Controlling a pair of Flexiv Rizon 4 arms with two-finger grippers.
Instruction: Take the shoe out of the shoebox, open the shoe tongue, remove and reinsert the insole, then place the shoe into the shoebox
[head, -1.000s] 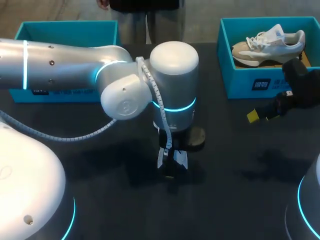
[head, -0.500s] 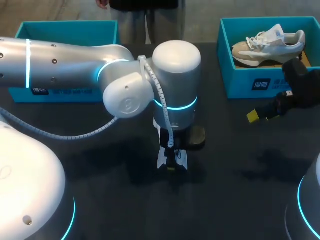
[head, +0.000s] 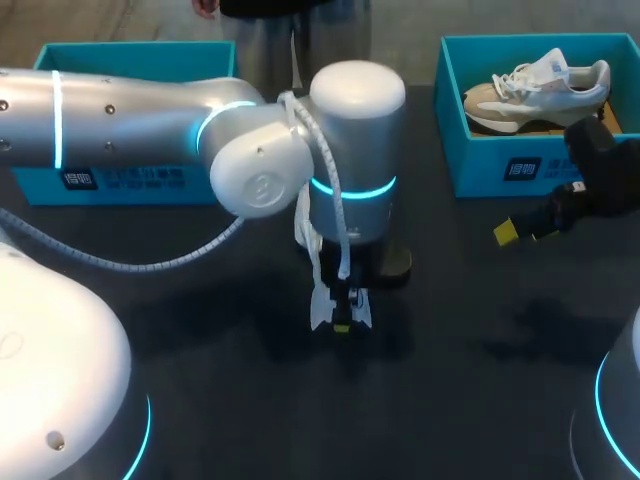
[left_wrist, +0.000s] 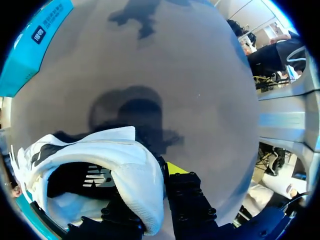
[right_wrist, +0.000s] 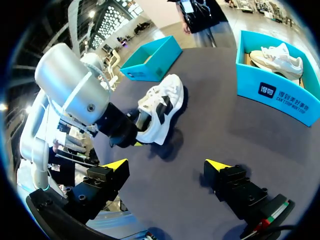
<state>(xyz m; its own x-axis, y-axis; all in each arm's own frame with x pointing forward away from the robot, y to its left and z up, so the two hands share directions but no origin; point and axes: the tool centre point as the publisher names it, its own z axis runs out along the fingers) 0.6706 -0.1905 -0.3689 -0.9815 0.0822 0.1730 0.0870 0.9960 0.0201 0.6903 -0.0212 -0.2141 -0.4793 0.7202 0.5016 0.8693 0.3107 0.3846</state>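
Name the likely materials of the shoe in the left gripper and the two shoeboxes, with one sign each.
Shoe in the left gripper: probably synthetic leather, matte white with black panels; its collar looks smooth and padded.
Left shoebox and right shoebox: seemingly cardboard, matte teal outside; thin flat walls, brown inside.

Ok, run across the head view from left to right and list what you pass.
left shoebox → white shoe, held in the left gripper → right shoebox, with a second shoe lying in it.
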